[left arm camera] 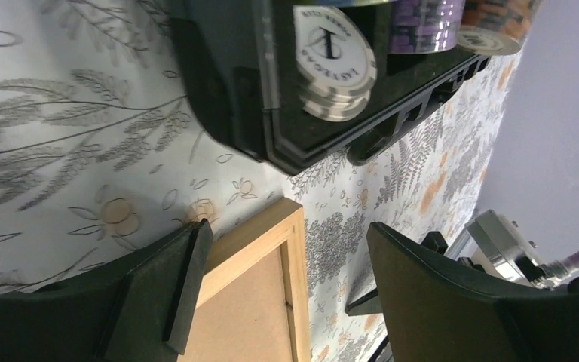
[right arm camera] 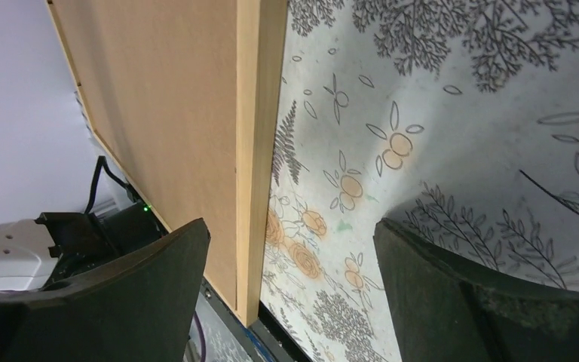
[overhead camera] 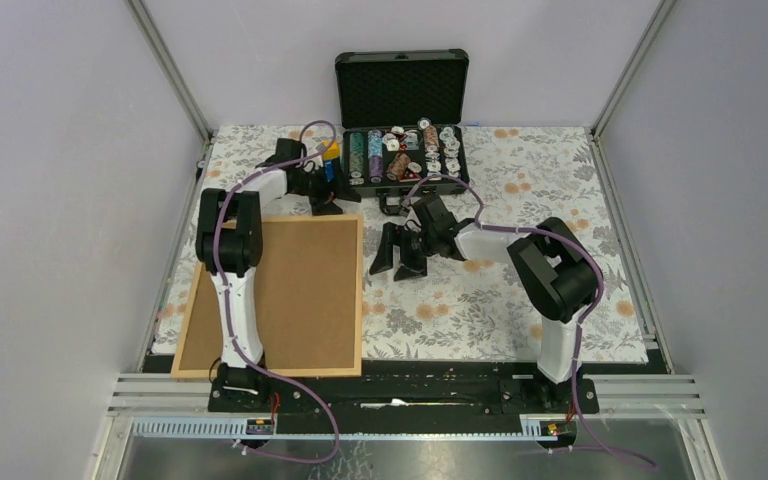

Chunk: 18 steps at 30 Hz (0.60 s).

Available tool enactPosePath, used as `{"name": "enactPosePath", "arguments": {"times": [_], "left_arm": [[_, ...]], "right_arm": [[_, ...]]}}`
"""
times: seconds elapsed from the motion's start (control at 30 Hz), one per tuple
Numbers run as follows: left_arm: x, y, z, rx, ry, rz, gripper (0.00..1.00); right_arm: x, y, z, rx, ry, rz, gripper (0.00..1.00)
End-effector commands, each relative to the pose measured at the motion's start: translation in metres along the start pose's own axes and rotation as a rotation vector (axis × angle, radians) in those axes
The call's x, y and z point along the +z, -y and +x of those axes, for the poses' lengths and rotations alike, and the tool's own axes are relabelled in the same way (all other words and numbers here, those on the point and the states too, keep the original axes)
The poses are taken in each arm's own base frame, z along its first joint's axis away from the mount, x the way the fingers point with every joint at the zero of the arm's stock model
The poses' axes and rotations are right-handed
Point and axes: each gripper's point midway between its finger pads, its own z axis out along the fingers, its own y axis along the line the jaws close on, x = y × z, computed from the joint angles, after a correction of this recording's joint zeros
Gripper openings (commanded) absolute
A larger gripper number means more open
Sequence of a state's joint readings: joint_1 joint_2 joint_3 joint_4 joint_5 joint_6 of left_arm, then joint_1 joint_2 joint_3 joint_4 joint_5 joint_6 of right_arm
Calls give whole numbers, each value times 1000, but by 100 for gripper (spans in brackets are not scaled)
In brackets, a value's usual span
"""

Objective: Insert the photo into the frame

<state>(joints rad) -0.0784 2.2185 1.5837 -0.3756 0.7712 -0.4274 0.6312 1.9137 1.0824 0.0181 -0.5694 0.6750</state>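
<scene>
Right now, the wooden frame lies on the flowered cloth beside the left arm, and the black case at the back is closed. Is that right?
Not quite: the black case is open, not closed, as the top view shows. The rest holds: the wooden frame lies on the flowered cloth beside the left arm.

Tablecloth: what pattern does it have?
The tablecloth is white with grey ferns and orange flowers, and it shows best in the right wrist view.
</scene>
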Motion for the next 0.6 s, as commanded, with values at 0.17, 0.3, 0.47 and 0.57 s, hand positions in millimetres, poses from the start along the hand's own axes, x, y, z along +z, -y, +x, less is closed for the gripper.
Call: {"name": "enactPosePath", "arguments": {"times": [0.17, 0.3, 0.47, 0.57], "left_arm": [[-69, -10, 23, 59, 65, -419, 99], [-114, -17, 53, 64, 144, -542, 99], [-131, -24, 90, 17, 168, -554, 99], [-118, -26, 101, -52, 173, -487, 99]], "right_arm": [[18, -11, 0, -34, -9, -39, 74], [22, -5, 5, -114, -16, 87, 74], [27, 3, -1, -164, -4, 207, 76], [35, 3, -2, -170, -27, 219, 76]]}}
